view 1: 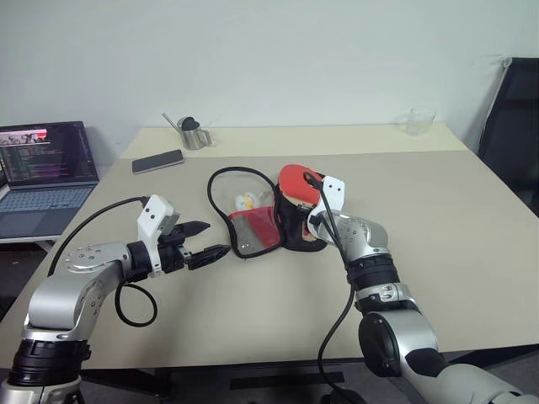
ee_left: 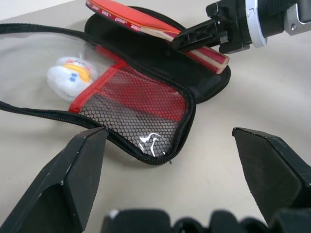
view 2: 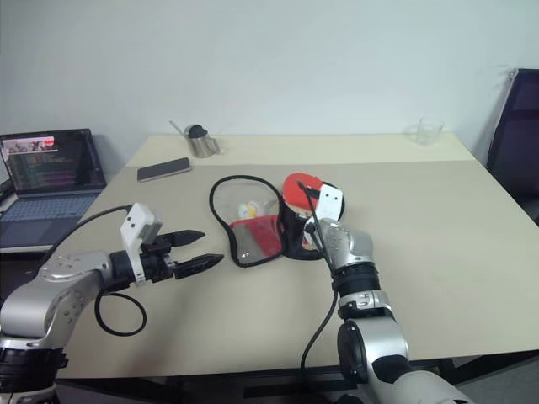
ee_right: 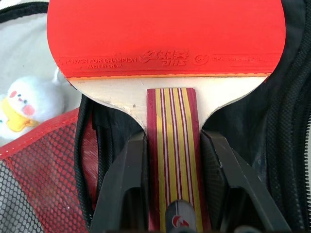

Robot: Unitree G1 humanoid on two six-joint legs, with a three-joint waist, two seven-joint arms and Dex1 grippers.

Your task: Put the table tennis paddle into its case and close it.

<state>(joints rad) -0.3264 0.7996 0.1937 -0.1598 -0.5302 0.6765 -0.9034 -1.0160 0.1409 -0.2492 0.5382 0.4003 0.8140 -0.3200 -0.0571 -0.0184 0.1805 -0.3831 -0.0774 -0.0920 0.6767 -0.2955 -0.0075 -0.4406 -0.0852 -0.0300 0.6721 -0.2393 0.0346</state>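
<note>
Nearest: left gripper (view 1: 202,241) at ~8 o'clock on the table (view 1: 472,252), jaws spread wide, holding nothing, tips just beside the case (view 1: 253,220) edge. Right gripper (ee_right: 172,184) w/ fingers clamped on the handle of the table tennis paddle (ee_right: 165,43), near centre. Paddle hangs tilted over the black half of the case, blade toward 12, not yet seated. Case lies unzipped, flap open toward 9, small plush toy (ee_left: 70,75) showing in it. Left to do, I'd say: seat paddle, fold flap, zip.
</note>
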